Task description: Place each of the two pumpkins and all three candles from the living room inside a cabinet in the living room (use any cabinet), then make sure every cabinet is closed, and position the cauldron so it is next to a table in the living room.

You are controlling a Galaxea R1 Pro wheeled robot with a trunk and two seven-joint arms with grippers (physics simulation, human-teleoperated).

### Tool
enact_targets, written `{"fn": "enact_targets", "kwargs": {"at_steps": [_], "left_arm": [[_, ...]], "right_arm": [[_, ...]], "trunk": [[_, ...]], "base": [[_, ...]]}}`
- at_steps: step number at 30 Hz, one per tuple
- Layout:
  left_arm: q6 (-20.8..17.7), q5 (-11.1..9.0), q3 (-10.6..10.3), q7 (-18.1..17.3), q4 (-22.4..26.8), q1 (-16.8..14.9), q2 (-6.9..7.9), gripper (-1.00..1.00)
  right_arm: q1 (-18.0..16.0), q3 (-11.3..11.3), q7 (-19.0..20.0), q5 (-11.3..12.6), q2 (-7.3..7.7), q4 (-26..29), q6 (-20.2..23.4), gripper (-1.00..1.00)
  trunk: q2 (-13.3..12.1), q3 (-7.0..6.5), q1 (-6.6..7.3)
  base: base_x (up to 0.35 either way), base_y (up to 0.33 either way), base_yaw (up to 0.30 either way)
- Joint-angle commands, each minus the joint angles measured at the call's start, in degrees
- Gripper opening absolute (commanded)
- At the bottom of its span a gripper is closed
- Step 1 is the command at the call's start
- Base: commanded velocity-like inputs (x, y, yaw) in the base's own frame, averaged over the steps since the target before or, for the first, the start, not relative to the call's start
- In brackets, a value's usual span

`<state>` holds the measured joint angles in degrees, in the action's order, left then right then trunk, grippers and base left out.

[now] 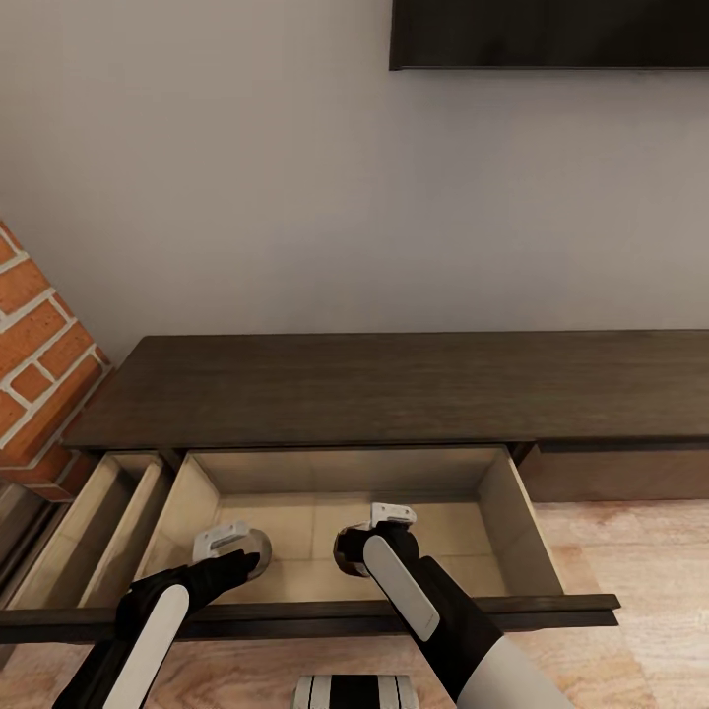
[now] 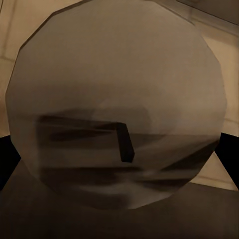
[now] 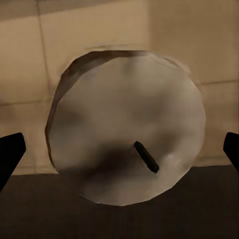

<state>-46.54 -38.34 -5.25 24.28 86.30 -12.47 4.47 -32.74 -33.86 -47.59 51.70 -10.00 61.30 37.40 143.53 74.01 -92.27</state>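
A: What's hidden in the head view?
B: Both pincers dip into the open drawer (image 1: 345, 522) of the cabinet (image 1: 394, 389), lower centre of frame. The left pincer (image 1: 236, 553) covers most of one candle (image 1: 258, 548); only a pale grey edge shows at lower left of centre. The right pincer (image 1: 379, 537) covers the second candle (image 1: 345, 551); a dark rounded sliver shows at its left.

A: Pincer states?
B: Left wrist view: the candle (image 2: 117, 104) nearly fills the frame, dark wick (image 2: 125, 143) near centre, black fingertips (image 2: 7, 154) cut off at both side edges. They sit close at its sides, but contact is off frame, so I cannot tell whether it holds. Right wrist view: the second candle (image 3: 127, 132) lies on the beige drawer floor (image 3: 89, 40), fingertips (image 3: 10, 152) wide on either side with floor showing between tip and wax. Open, not holding.

A: Anything else cut off?
B: A dark panel (image 1: 549, 34) at upper right, cropped by the top edge. Brick wall (image 1: 39, 364) at left edge, cropped. A second open drawer (image 1: 89, 532) at lower left, partly cut by the frame. The right end of the cabinet runs off frame.

A: Any writing or labels?
B: None readable. The lower part of both wrist views is in dark shadow, and detail is lost there.
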Motion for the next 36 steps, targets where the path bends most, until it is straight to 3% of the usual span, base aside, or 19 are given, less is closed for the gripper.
{"fn": "enact_targets", "kwargs": {"at_steps": [1,6,7,15,36], "left_arm": [[-0.14,-0.77,-0.11,0.59,-0.78,-0.01,0.07,-1.0],[-0.21,-0.77,-0.11,0.59,-0.78,-0.01,0.05,-1.0],[-0.21,-0.77,-0.11,0.59,-0.78,-0.01,0.05,1.0],[-0.13,-0.77,-0.07,0.59,-0.7,-0.01,0.09,1.0],[-2.15,-0.77,-0.03,0.66,-0.67,-1.98,0.18,1.0]], "right_arm": [[-0.05,-0.06,-0.49,0.39,0.0,0.05,0.17,1.0],[-0.05,-0.07,-0.49,0.39,0.0,0.05,0.13,1.0],[-0.05,-0.07,-0.49,0.39,0.0,0.05,0.13,1.0],[-0.05,-0.06,-0.49,0.41,0.0,0.05,0.13,1.0],[0.02,-0.06,0.12,0.5,0.0,0.17,0.0,1.0]], "trunk": [[0.02,0.05,0.01],[0.02,0.05,0.01],[0.02,0.05,0.01],[0.02,0.05,0.01],[-0.26,-4.6,0.55]], "base": [[0.0,0.0,0.0],[0.0,0.0,0.0],[0.0,0.0,0.0],[0.0,0.0,0.0],[-0.04,0.0,0.0]]}}
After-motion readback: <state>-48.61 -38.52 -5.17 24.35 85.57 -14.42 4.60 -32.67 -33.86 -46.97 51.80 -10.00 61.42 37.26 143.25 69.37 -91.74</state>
